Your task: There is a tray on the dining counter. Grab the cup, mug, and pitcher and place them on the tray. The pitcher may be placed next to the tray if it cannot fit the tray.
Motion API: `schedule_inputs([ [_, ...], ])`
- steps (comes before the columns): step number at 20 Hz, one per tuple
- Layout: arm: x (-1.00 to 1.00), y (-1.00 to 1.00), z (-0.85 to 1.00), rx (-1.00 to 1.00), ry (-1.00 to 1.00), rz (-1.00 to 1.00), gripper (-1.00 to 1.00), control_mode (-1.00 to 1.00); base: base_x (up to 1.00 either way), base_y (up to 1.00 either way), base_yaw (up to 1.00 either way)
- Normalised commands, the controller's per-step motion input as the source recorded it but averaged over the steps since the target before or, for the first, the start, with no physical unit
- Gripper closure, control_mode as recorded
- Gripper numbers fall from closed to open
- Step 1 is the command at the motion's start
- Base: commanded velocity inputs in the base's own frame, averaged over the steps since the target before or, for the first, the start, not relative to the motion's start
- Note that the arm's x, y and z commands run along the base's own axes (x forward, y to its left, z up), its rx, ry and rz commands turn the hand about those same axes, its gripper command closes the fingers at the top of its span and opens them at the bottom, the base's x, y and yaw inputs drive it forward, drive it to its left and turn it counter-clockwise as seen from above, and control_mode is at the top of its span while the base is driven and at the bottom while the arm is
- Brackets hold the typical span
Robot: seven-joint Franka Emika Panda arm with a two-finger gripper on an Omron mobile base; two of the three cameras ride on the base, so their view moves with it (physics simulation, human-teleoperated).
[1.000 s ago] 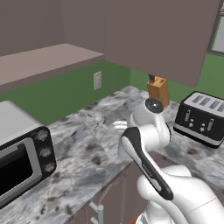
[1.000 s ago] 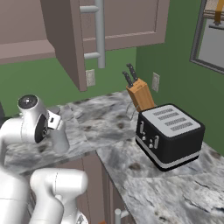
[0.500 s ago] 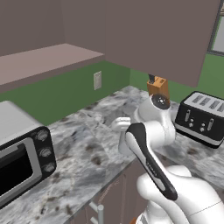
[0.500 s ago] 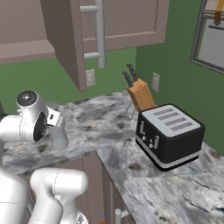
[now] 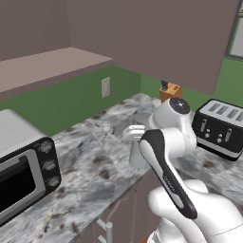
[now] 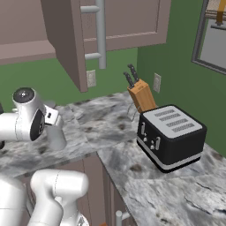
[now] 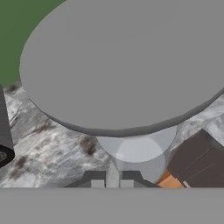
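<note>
My gripper (image 5: 135, 133) is shut on the handle of the pitcher (image 5: 138, 153), a pale grey translucent cylinder that hangs upright beside the hand, over the marbled counter near its front edge. From the right base view the gripper (image 6: 51, 116) holds the pitcher (image 6: 57, 136) just left of the counter's corner. In the hand view the pitcher's (image 7: 122, 65) wide grey top looms close above the gripper (image 7: 112, 180), and its translucent body shows beneath. The tray, cup, mug and dining counter are out of view.
A silver toaster oven (image 5: 23, 175) stands at the left of the marbled counter (image 5: 90, 166). At the right stand a black toaster (image 6: 172, 137) and a wooden knife block (image 6: 141, 95). Brown wall cabinets (image 6: 123, 22) hang low overhead.
The arm's upper joints have swung slightly to the right. The pitcher has stayed in the grip and barely shifted.
</note>
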Motion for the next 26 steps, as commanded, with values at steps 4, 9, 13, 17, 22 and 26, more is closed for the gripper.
schedule_inputs([
  [4, -0.16, 0.0, 0.14, 0.0, 0.0, 0.0, 1.0, -1.0, 0.0, 0.0, 0.0],
  [9, -0.35, 0.0, 0.11, 0.0, 0.0, 0.01, 1.0, -1.0, 0.0, 0.0, 0.0],
  [13, -0.46, 0.0, 0.22, 0.0, 0.0, 0.0, 1.0, -1.0, 0.0, 0.0, 0.0],
  [17, -0.32, 0.0, 0.38, 0.0, 0.0, 0.0, 1.0, -1.0, 0.0, 0.0, 0.0],
  [22, -0.25, -0.01, 0.49, 0.0, 0.0, 0.0, 1.0, -1.0, 0.0, 0.0, 0.0],
  [26, -0.34, 0.0, 0.37, 0.0, 0.0, 0.0, 1.0, -1.0, 0.0, 0.0, 0.0],
])
